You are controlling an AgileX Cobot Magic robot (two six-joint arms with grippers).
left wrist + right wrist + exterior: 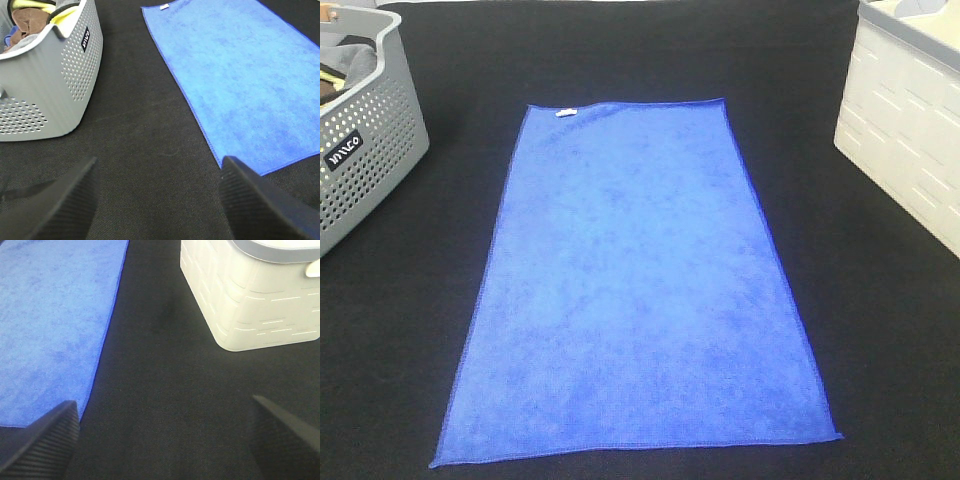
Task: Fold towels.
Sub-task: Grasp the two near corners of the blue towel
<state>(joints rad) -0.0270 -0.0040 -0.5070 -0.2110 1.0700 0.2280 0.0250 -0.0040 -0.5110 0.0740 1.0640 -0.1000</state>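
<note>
A blue towel (640, 290) lies flat and unfolded, lengthwise on the black table, with a small white tag (563, 111) at its far left corner. It also shows in the left wrist view (240, 75) and the right wrist view (50, 325). Neither gripper shows in the exterior high view. My left gripper (160, 200) is open and empty above bare cloth, left of the towel's near left corner. My right gripper (170, 440) is open and empty above bare cloth, right of the towel's near right corner.
A grey perforated basket (360, 150) holding several cloths stands at the far left; it also shows in the left wrist view (55, 85). A white bin (905, 120) stands at the far right, also in the right wrist view (250, 295). Black cloth (880, 350) covers the table.
</note>
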